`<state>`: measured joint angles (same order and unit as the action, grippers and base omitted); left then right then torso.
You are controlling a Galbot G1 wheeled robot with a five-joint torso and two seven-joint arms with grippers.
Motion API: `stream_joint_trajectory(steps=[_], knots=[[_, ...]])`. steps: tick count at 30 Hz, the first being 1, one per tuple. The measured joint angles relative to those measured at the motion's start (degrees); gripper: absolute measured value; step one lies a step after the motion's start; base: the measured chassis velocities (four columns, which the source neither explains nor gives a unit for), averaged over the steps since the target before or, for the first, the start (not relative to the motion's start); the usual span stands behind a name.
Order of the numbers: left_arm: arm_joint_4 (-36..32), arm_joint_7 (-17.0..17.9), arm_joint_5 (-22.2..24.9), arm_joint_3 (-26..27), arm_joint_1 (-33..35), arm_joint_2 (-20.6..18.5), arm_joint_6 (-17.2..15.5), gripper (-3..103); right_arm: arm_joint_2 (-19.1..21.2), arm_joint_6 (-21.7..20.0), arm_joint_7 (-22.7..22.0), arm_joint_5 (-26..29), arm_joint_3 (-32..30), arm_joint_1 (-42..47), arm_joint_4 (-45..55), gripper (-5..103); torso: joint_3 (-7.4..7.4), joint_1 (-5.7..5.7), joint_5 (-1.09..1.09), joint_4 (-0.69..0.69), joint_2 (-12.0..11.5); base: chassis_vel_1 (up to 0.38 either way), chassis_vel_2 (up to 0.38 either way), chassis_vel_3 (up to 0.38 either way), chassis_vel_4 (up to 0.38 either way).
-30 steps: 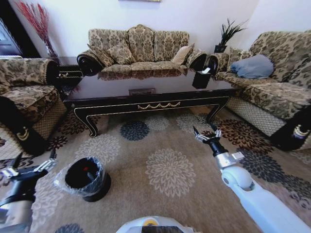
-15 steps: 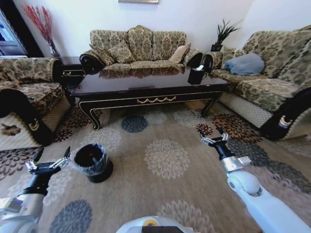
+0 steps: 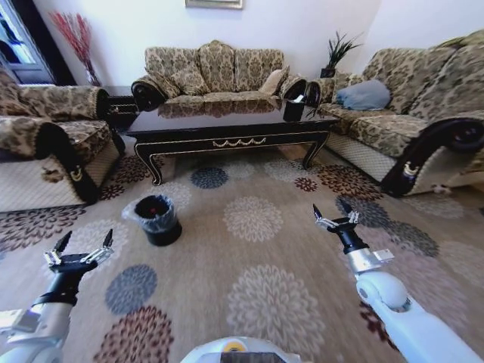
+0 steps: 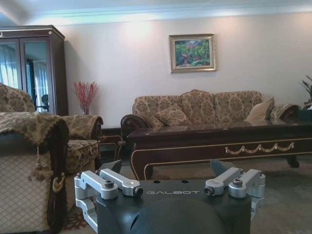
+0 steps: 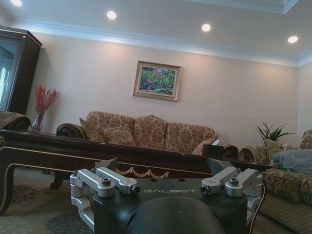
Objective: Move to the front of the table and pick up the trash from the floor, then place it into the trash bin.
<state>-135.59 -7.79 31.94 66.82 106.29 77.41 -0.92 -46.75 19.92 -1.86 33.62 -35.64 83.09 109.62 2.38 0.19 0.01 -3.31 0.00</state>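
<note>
We have both arms held out low in front of us, over the flowered carpet point(image 3: 257, 257). Our left gripper point(image 3: 79, 253) sits at the lower left of the head view, its two fingers spread wide and nothing between them. Our right gripper point(image 3: 335, 219) sits right of centre, jaws parted as well, also empty. Both wrist views confirm it, with the fingers apart on each side of the frame.

Now the relation that matters: the trash bin point(image 3: 156, 219), black with its clear bag liner, stands on the carpet left of centre, up and to the right of the left gripper and well apart from the right one. So the left arm is clearly the nearer arm to the bin. A small red spot shows inside the bin, but we cannot tell what it is.

The table point(image 3: 227, 130) lies across the upper middle of the head view, its long axis running left to right, with the bin between it and us.

As for loose trash, we cannot make out any piece on the carpet near either gripper, so neither jaw has a target lined up.
</note>
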Motion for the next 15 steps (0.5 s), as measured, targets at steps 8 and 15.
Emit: stream_joint_trajectory(steps=[8, 15], knots=[[-0.13, 0.31, -0.19, -0.88, 0.03, 0.57, -0.32, 100, 0.15, 0.96, 1.28, 0.15, -0.94, 1.33, 0.18, 100, 0.00, 0.00, -0.04, -0.01, 0.00, 0.313, -0.371, -0.314, 0.383], [-0.22, 0.36, -0.74, -1.58, 0.02, 0.94, -0.33, 100, 0.11, 1.68, 1.82, -0.02, -1.20, 1.32, -0.51, 100, 0.01, 0.00, 0.04, 0.00, 0.00, 0.261, -0.450, -0.243, 0.441]])
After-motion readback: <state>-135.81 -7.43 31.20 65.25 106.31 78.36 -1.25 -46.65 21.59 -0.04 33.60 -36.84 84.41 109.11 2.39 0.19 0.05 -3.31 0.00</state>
